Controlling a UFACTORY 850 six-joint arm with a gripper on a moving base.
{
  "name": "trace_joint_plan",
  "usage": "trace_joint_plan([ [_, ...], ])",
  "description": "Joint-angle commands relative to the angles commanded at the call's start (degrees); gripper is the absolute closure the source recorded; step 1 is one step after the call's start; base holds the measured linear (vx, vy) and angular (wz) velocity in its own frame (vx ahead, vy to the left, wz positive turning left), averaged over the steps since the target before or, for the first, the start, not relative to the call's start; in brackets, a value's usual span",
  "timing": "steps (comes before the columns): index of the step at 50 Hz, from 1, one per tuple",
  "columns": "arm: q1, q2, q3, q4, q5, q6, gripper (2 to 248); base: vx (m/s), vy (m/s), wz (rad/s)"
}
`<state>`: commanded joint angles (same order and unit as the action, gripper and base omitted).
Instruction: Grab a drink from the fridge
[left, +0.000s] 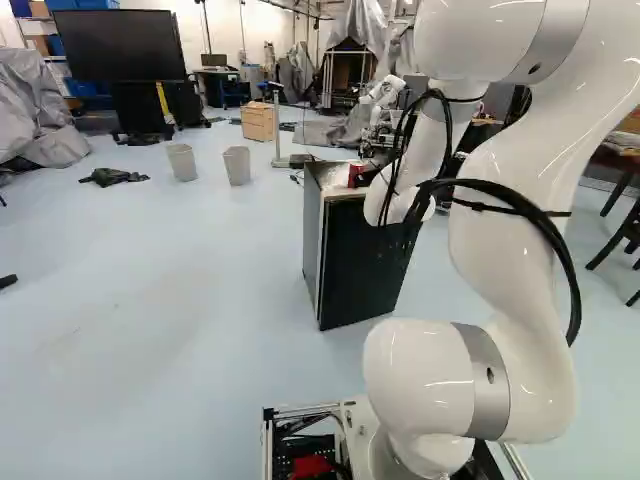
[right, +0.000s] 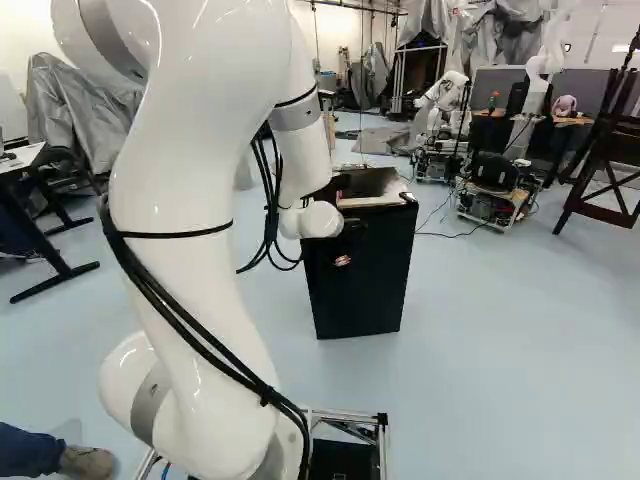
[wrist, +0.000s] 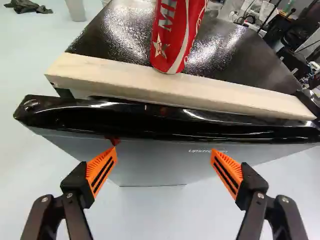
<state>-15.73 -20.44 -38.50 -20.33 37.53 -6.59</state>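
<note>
Dark against the black fridge front, the gripper (right: 342, 261) is partly visible in the right base view beyond the arm's wrist. In the wrist view the gripper (wrist: 164, 167) stands open, its orange pads wide apart with nothing gripped between them. Ahead of it is the fridge door's glossy black upper edge (wrist: 165, 123), with the grey door face (wrist: 155, 160) below. The fridge (left: 360, 265) is a low dark box whose door looks closed. A red can (wrist: 176, 35) stands upright on its black top, just behind a pale wooden strip (wrist: 150, 86). The fridge's inside is hidden.
Two grey bins (left: 237, 165) stand on the floor beyond the fridge, left of it in the left base view. Another robot (right: 440, 115) is farther back. A dark wooden frame (right: 610, 150) stands at the right of the right base view.
</note>
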Motion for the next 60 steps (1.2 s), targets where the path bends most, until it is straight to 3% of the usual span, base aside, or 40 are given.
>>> trace_joint_plan([
  [60,0.42,-2.01,-2.59,0.0,0.0,0.0,3,0.0,0.0,0.0],
])
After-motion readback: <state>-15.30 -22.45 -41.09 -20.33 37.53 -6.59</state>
